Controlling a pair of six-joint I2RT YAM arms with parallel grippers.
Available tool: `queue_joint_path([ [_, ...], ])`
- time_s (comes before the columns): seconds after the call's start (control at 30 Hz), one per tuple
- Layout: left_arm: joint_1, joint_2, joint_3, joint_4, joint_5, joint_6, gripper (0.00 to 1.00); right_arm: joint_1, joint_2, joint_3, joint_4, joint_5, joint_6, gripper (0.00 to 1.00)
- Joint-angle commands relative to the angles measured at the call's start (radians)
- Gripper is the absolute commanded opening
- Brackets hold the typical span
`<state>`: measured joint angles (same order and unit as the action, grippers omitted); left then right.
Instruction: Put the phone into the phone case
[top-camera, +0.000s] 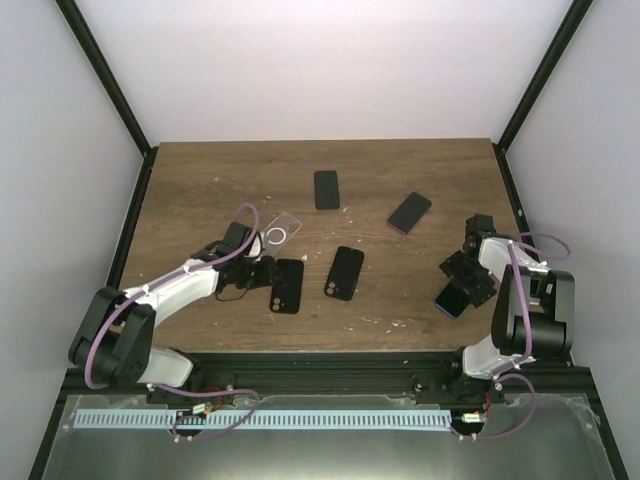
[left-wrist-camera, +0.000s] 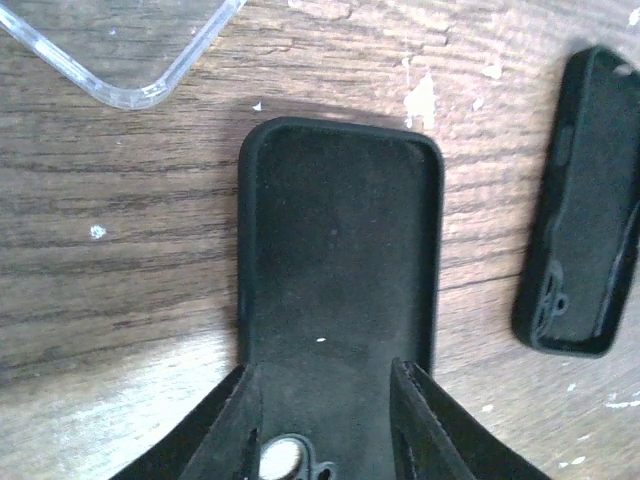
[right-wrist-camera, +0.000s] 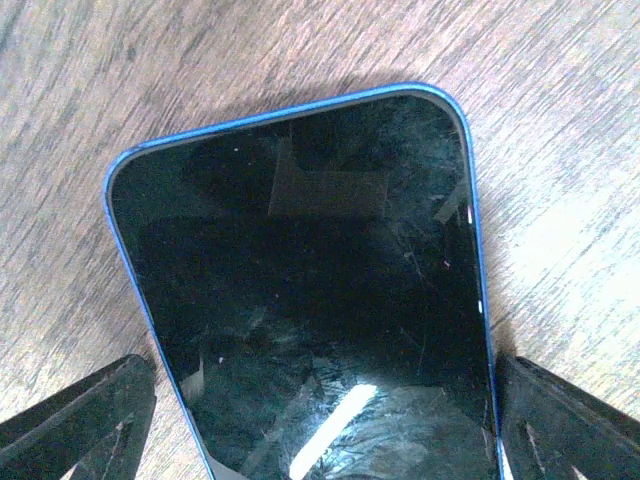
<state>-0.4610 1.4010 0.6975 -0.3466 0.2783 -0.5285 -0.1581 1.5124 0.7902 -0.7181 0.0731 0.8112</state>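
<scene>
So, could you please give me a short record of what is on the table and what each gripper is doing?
table: wooden, scuffed
phones: blue phone at the right gripper; black phone and dark phone farther back
cases: black case at the left gripper; second black case beside it; clear case just behind
left gripper: fingers apart over the black case's near end
right gripper: fingers wide, one on each side of the blue phone
task state: no phone in a case yet

High fixed camera looking down over the whole table (top-camera: 200, 190), left wrist camera close above black case (left-wrist-camera: 340, 250), right wrist camera close above blue phone (right-wrist-camera: 310, 300), both shared with overhead.
</scene>
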Motion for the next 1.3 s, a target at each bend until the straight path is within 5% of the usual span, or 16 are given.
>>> queue_joint_path([
  [0.0, -0.004, -0.044, 0.016, 0.001, 0.021, -0.017, 0.40, 0.038, 0.035, 0.000, 0.014, -0.034, -0.009, 0.93],
  [0.43, -0.003, -0.094, -0.006, -0.007, -0.006, -0.043, 0.52, 0.146, -0.005, 0.023, -0.017, -0.078, 0.068, 0.99],
  [0.7, -0.004, -0.101, -0.006, -0.023, -0.025, -0.039, 0.68, 0.145, -0.015, 0.015, -0.087, -0.064, 0.198, 0.92],
  [1.0, -0.001, -0.057, -0.018, -0.024, -0.098, -0.044, 0.67, 0.144, 0.035, 0.050, -0.102, -0.043, 0.231, 0.87],
  [1.27, 0.004, 0.065, -0.013, 0.090, 0.005, -0.040, 0.67, 0.147, 0.038, 0.017, -0.037, -0.029, 0.147, 0.81],
])
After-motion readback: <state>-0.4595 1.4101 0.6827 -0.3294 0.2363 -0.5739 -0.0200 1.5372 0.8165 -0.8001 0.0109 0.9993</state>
